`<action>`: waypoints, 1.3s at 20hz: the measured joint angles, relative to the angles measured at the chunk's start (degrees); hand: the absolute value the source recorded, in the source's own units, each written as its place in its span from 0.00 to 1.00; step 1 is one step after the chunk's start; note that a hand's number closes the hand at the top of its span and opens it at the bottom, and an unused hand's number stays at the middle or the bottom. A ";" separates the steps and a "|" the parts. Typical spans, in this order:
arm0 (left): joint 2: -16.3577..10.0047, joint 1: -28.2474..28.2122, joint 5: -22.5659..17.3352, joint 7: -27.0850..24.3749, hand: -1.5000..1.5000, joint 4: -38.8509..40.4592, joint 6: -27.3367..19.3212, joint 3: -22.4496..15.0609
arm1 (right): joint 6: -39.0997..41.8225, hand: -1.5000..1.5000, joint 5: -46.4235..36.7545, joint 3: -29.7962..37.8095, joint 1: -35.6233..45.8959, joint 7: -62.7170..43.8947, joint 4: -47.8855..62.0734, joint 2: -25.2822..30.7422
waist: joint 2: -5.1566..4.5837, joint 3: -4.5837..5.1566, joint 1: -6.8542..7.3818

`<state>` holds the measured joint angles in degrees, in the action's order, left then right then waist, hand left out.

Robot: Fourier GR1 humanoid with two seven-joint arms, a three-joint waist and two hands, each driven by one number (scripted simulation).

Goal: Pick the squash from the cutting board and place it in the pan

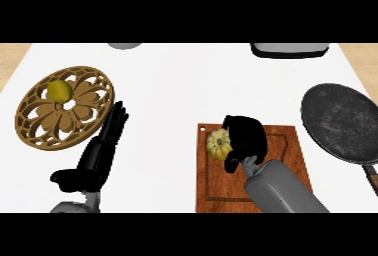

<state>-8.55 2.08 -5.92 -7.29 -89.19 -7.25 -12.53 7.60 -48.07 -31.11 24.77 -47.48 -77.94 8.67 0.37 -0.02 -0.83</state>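
Clasping squash [218,144] with curled right hand [247,136] at ten o'clock on cutting board [286,167]. Likely light, rigid, slick-skinned; best held across ribbed sides. Spread left hand [103,145] at nine o'clock.

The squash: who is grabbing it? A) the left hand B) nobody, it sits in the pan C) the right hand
C: the right hand curls its fingers round the squash at the cutting board, while the left hand rests open beside the round wooden trivet.
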 measured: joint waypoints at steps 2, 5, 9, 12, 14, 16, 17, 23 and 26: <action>-0.23 0.06 0.04 0.77 0.50 -0.69 0.12 0.03 | -3.90 1.00 -2.86 0.61 -0.85 -1.32 -2.52 0.63 | -0.01 0.00 0.05; 0.03 -0.15 0.26 0.94 0.50 -0.95 -0.14 0.04 | -8.01 1.00 -7.99 0.42 -2.03 -4.06 -8.34 2.04 | 0.05 0.01 -0.13; -0.49 -0.18 -0.41 1.12 0.50 -1.21 0.76 0.88 | -11.38 1.00 -13.72 1.53 -2.61 -7.03 -15.99 3.02 | 0.03 0.03 -0.03; 0.34 -0.97 0.64 1.11 0.50 -1.71 0.10 -0.01 | -13.14 1.00 -16.50 3.37 -4.01 -8.39 -20.39 2.85 | -0.06 0.02 0.21; -0.21 -1.49 -0.12 0.75 0.50 -1.90 1.13 0.65 | -13.44 1.00 -17.02 5.55 -4.57 -9.30 -23.25 2.50 | -0.10 0.03 0.30; -0.47 -1.31 -0.25 1.40 0.50 -2.26 1.44 1.05 | -15.44 1.00 -17.37 8.13 -5.52 -9.11 -23.62 2.28 | -0.19 0.02 0.46; -0.18 -1.18 0.12 1.35 0.50 -2.37 1.19 0.88 | -16.69 1.00 -16.92 9.43 -6.39 -8.62 -23.76 2.23 | -0.22 0.02 0.50; 0.41 -1.06 0.31 -0.12 0.50 -0.70 2.17 1.43 | -24.22 1.00 -12.87 19.15 -9.59 -3.05 -22.06 4.11 | -0.36 0.01 0.69; 1.20 -0.09 1.17 0.66 0.50 -0.74 1.51 1.12 | -28.30 1.00 -9.65 24.69 -10.45 2.41 -17.59 7.00 | -0.44 -0.02 0.79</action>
<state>-7.36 1.99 -4.74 -6.62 -89.93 -5.73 -11.41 -20.70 -57.71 -6.42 14.32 -45.07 -95.54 15.67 -0.07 -0.04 -0.04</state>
